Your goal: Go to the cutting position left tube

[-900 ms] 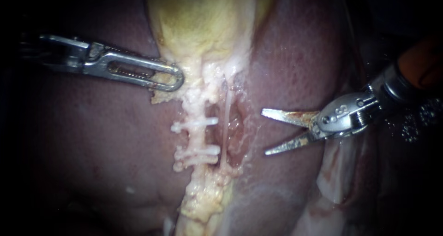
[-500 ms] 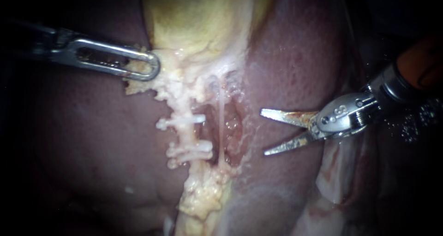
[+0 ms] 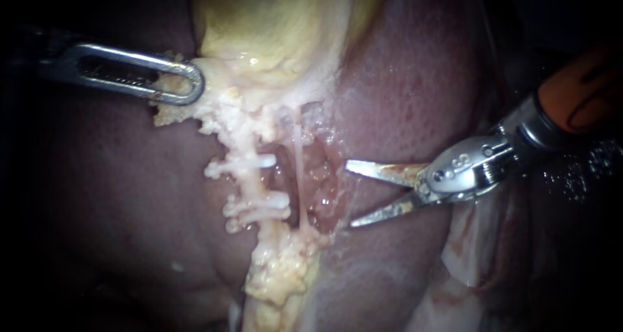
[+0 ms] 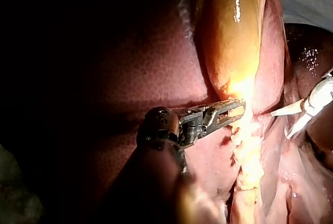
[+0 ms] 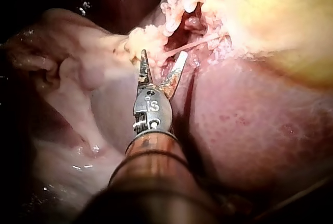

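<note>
Ahead of the right instrument (image 3: 350, 196), blades spread, the left tube (image 3: 252, 184) is seen beyond a thin tube (image 3: 299, 176), with clips (image 3: 250, 163) on it. The gallbladder (image 3: 272, 34) edge is pinched by the left instrument (image 3: 191, 89). Risk: thin tube snagged first if blades are advanced straight.

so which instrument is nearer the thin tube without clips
Right. The right instrument, its blades open, sits just beside the thin tube, not touching. The left instrument is farther off, shut on fatty tissue at the gallbladder base.
</note>
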You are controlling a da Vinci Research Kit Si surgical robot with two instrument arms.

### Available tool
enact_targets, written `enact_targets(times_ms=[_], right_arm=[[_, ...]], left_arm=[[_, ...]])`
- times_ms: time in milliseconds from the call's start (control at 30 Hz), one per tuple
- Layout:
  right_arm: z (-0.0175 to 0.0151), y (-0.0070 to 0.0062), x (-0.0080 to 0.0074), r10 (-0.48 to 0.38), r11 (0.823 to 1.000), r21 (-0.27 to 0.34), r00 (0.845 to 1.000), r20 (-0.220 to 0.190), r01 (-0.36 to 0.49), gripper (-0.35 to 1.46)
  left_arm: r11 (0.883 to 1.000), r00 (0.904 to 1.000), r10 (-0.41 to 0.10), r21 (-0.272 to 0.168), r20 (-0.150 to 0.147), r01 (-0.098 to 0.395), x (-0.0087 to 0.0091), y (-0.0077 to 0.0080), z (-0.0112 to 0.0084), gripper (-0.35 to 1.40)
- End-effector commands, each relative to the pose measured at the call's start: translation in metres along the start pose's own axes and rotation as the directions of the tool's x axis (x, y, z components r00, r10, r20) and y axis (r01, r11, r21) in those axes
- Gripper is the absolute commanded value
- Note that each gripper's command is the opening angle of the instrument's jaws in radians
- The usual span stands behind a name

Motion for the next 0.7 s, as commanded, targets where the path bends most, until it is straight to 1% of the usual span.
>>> enact_targets(times_ms=[33,233,400,567,700], right_arm=[[0.0006,0.0000,0.0001,0.012,1.000,0.009,1.000,-0.004,-0.012,1.43],[0.0038,0.0001,0.0002,0.069,0.996,0.057,0.997,-0.022,-0.067,1.41],[0.0063,0.0009,-0.0002,0.102,0.991,0.095,0.994,-0.042,-0.098,1.41],[0.0073,0.0017,-0.0016,0.120,0.985,0.131,0.992,-0.047,-0.113,1.41],[0.0074,0.0027,-0.0025,0.124,0.984,0.137,0.991,-0.056,-0.115,1.43]], left_arm=[[1.000,1.0000,0.000,0.000,0.000,0.000,0.0000,0.0000,0.0000,-0.35],[1.000,1.0000,0.001,0.001,-0.001,-0.001,-0.0001,0.0000,0.0002,-0.35],[1.000,1.0000,0.001,0.002,-0.001,-0.001,-0.0001,0.0000,0.0003,-0.35],[1.000,1.0000,0.001,0.002,-0.002,-0.001,-0.0002,-0.0001,0.0003,-0.35],[1.000,1.0000,0.001,0.003,-0.002,-0.001,-0.0002,-0.0001,0.0003,-0.35]])
